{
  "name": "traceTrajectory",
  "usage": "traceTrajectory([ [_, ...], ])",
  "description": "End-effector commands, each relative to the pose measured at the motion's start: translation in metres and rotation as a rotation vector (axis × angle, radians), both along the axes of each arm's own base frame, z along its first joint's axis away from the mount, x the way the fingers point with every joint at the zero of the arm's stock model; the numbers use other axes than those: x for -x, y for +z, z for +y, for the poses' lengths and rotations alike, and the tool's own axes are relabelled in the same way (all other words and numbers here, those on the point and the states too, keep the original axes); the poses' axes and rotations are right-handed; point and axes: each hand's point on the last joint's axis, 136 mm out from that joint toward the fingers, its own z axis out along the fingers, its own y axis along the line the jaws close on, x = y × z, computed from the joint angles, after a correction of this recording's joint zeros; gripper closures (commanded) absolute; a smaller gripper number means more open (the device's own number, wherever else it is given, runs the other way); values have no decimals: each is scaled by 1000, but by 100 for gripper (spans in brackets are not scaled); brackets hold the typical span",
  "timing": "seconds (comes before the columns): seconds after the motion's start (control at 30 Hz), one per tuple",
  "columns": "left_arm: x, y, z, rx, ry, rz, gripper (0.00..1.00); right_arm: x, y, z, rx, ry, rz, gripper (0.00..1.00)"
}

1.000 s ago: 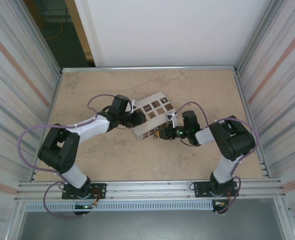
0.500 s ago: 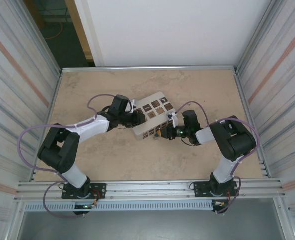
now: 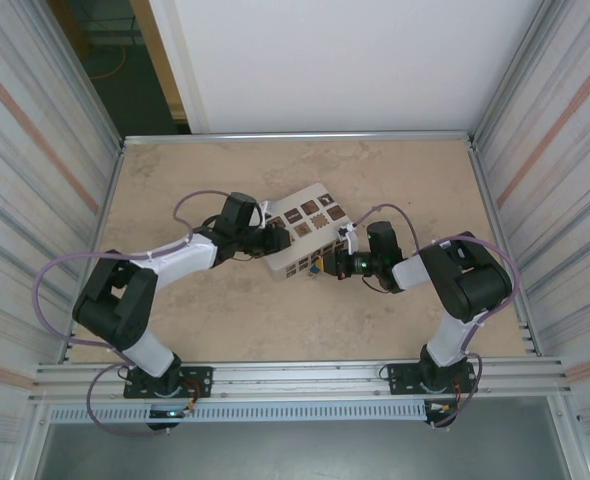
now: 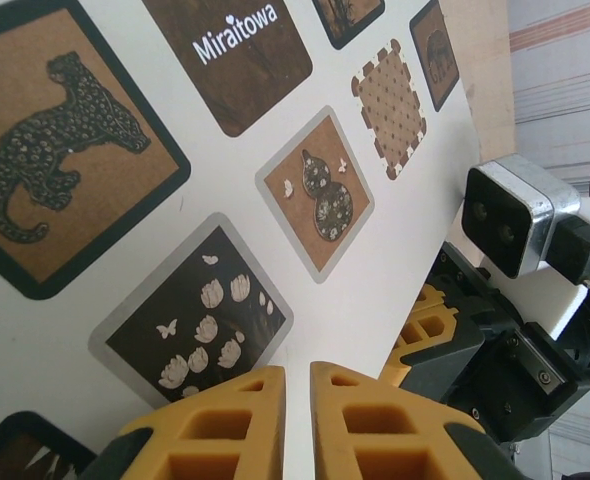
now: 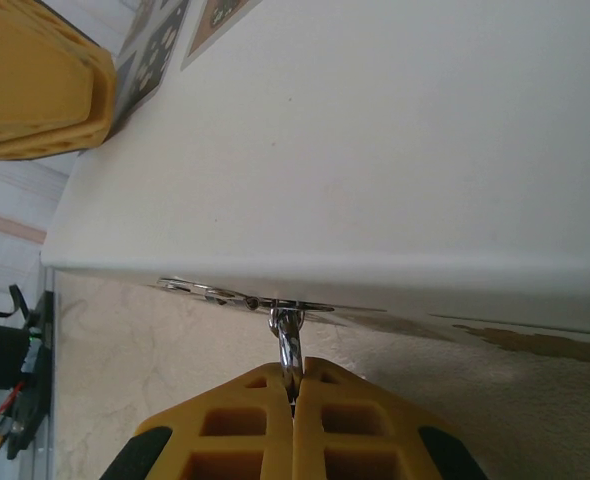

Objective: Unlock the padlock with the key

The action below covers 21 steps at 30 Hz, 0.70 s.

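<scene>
Jaws: right gripper (image 5: 293, 378) pinches thin silvery key (image 5: 289, 345); left gripper (image 4: 297, 385) narrow, grip unclear to us.
Padlock: we cannot see it; key meets white box (image 5: 375, 150) lower edge, mid-table (image 3: 225, 320).
Risk: we fear a skewed twist slipping the key.

One word can be read: "Miraitowa", in white letters with a small white emblem over the "i". It stands on a dark brown square (image 4: 237, 55) printed on the top face of the white box (image 4: 395, 250), which lies mid-table. From the top camera the box's print is too small to read.
</scene>
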Motion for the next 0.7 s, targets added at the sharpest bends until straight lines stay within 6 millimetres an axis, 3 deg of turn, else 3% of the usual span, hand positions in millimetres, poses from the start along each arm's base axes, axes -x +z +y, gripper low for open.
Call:
traceTrajectory([
  [0.0,34,-44,17,-108,-8,156,85,-13,16,-1,-58,-41,-31,100],
  [0.67,37,-49,18,-106,-6,168,85,-23,23,-5,-77,-92,-31,100],
])
